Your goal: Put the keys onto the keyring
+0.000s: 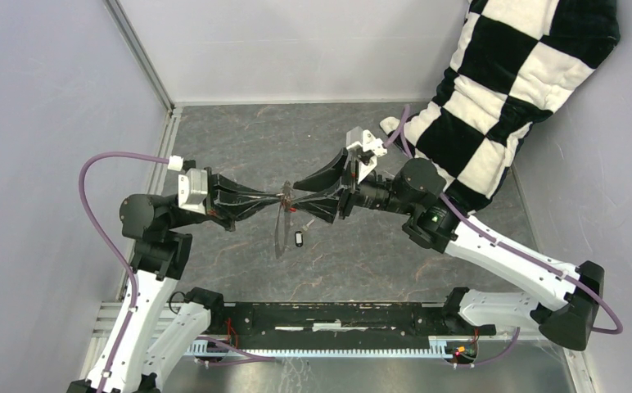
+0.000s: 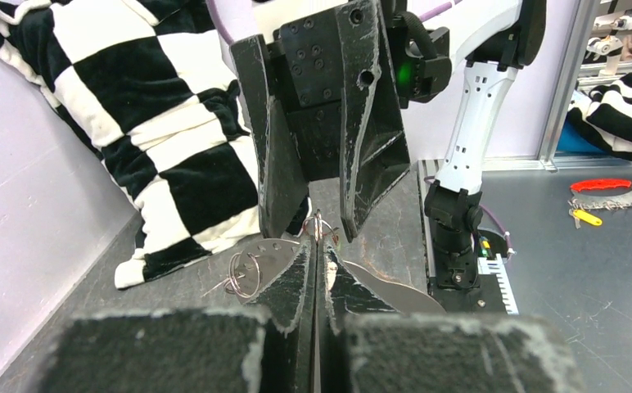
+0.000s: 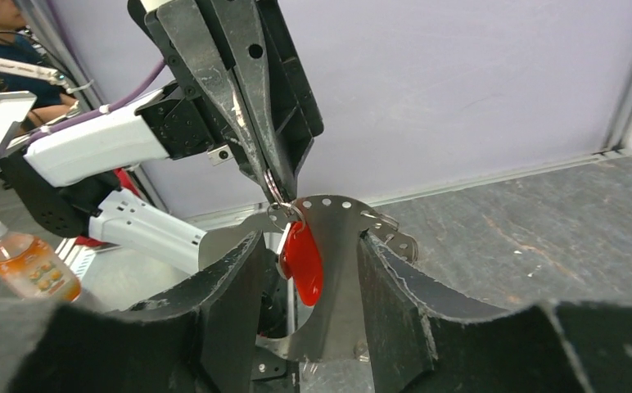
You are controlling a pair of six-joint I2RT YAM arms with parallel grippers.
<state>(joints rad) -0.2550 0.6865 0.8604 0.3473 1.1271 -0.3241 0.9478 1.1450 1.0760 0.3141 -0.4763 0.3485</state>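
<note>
We see the left gripper (image 1: 282,196) pinched shut on the top of the keyring (image 1: 281,228), holding it edge-on above the table (image 1: 362,270). The right gripper (image 3: 309,242) stands partly open, its fingers either side of the red key (image 3: 304,262) dangling at the keyring's top. The black key (image 1: 299,239) lies on the table just beside the keyring.

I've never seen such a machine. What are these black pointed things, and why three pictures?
Two robot arms work at a grey stone-patterned table. One picture looks down from above; the others come from cameras on each wrist. The left arm's fingers are pinched shut on a thin grey metal keyring. The right arm's fingers stand open around a small red-headed key hanging there. A tiny black key lies on the table, and a black-and-white checked cloth sits in the far corner.
</note>
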